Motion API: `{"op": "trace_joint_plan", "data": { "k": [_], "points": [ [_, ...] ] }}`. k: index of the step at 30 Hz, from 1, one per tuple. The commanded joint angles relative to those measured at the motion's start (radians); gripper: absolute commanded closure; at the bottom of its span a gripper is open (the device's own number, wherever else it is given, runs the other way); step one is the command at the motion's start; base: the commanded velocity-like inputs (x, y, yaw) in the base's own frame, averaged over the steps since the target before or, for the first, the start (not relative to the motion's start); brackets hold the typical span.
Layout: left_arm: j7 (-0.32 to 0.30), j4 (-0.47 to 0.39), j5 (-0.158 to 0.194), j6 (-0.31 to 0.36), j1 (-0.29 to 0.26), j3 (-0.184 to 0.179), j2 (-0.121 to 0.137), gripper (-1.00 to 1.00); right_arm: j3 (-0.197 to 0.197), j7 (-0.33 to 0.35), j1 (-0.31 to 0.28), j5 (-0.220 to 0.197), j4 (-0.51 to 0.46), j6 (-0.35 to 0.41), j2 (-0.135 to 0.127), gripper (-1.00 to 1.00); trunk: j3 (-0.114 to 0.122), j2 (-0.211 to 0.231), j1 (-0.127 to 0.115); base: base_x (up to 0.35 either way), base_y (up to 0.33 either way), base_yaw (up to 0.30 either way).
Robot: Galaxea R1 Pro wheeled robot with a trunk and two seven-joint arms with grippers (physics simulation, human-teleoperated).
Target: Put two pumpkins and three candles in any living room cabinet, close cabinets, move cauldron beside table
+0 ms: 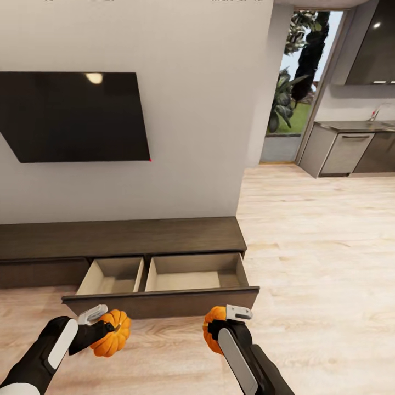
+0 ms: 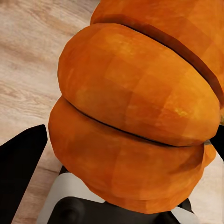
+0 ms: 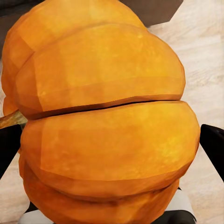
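Each gripper's fingers pinch a pumpkin above the wood floor: the left gripper (image 1: 104, 323) holds one pumpkin (image 1: 113, 333), the right gripper (image 1: 222, 320) another (image 1: 211, 327), just before the cabinet's (image 1: 126, 237) open drawer (image 1: 164, 300).

The head camera looked forward and down from above both arms, facing the wall and the cabinet (image 1: 123, 237) at 12 o'clock, kitchen at 2 o'clock. Each wrist camera sat very close behind its pumpkin (image 2: 135, 112) (image 3: 102, 121), facing floor. All views shared the pumpkins and wood floor (image 1: 318, 247).
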Motion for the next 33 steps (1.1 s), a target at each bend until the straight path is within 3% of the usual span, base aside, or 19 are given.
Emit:
{"op": "trace_joint_plan", "data": {
  "k": [1, 8, 11, 12, 14, 15, 17, 20, 23, 33],
  "points": [
    [0.000, -0.006, -0.002, 0.005, 0.000, 0.000, 0.000, 1.00, -0.001, 0.001, 0.000, 0.000, -0.003, 0.001, 0.000, 1.00, 0.003, 0.007, -0.004, 0.012, 0.000, 0.000],
    [-0.017, -0.043, 0.010, 0.094, 0.000, 0.009, 0.002, 1.00, -0.008, 0.010, 0.000, -0.013, -0.041, 0.009, 0.000, 1.00, 0.025, 0.056, -0.031, 0.003, 0.000, 0.000],
    [-0.124, -0.057, 0.012, 0.124, 0.000, 0.007, 0.001, 1.00, -0.032, 0.022, -0.003, -0.017, -0.123, 0.059, -0.003, 1.00, 0.035, 0.077, -0.042, 0.000, 0.000, 0.000],
    [-0.167, -0.065, 0.012, 0.140, -0.001, 0.005, 0.001, 1.00, -0.052, 0.027, -0.010, -0.018, -0.143, 0.085, -0.007, 1.00, 0.038, 0.084, -0.046, 0.000, 0.000, 0.000],
    [-0.259, -0.150, 0.012, 0.190, -0.012, 0.003, 0.001, 1.00, -0.144, 0.071, -0.037, -0.020, -0.182, 0.159, -0.016, 1.00, 0.044, 0.098, -0.054, 0.000, 0.000, 0.000],
    [-0.273, -0.181, 0.013, 0.197, -0.015, 0.004, 0.001, 1.00, -0.179, 0.100, -0.041, -0.020, -0.191, 0.176, -0.018, 1.00, 0.047, 0.105, -0.058, 0.000, 0.000, 0.000],
    [-0.294, -0.229, 0.023, 0.207, -0.018, 0.011, 0.002, 1.00, -0.269, 0.237, -0.047, -0.023, -0.203, 0.196, -0.020, 1.00, 0.053, 0.119, -0.065, 0.000, 0.000, 0.000],
    [-0.300, -0.250, 0.053, 0.209, -0.019, 0.013, 0.001, 1.00, -0.316, 0.390, -0.049, -0.019, -0.203, 0.199, -0.022, 1.00, 0.063, 0.140, -0.077, 0.000, 0.000, 0.000],
    [-0.301, -0.256, 0.076, 0.208, -0.019, 0.015, 0.002, 1.00, -0.326, 0.443, -0.045, -0.013, -0.202, 0.198, -0.023, 1.00, 0.069, 0.154, -0.084, 0.000, 0.000, 0.000],
    [-0.304, -0.257, 0.080, 0.208, -0.019, 0.015, 0.001, 1.00, -0.314, 0.454, -0.043, -0.010, -0.197, 0.130, -0.020, 1.00, 0.069, 0.154, -0.084, 0.135, 0.000, 0.000]
  ]
}}
